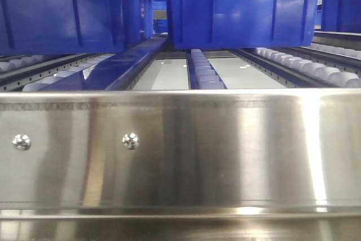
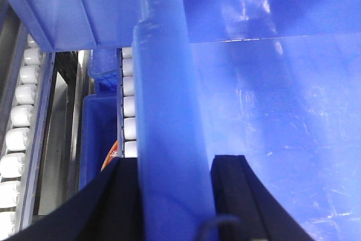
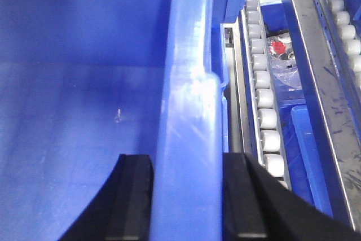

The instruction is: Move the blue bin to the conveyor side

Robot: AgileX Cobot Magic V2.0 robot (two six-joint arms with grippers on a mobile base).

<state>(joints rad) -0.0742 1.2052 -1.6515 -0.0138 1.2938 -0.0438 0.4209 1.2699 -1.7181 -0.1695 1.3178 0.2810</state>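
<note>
blue bin [image 3: 186, 139] above white rollers [image 3: 265, 119] of a shiny steel rack [image 1: 180, 150]

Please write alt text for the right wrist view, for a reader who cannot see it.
The right gripper clamps the side wall of the blue bin, one black finger inside, one outside. Right of it run white rollers on a steel rack.

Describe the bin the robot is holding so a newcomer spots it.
Find the shiny stainless-steel rack with white rollers. Beside them is a large glossy royal-blue plastic bin, its lipped rim pinched by the left claw and right claw. Unlike the blue crate lower down near a bagged red part, its visible inside is bare.
</note>
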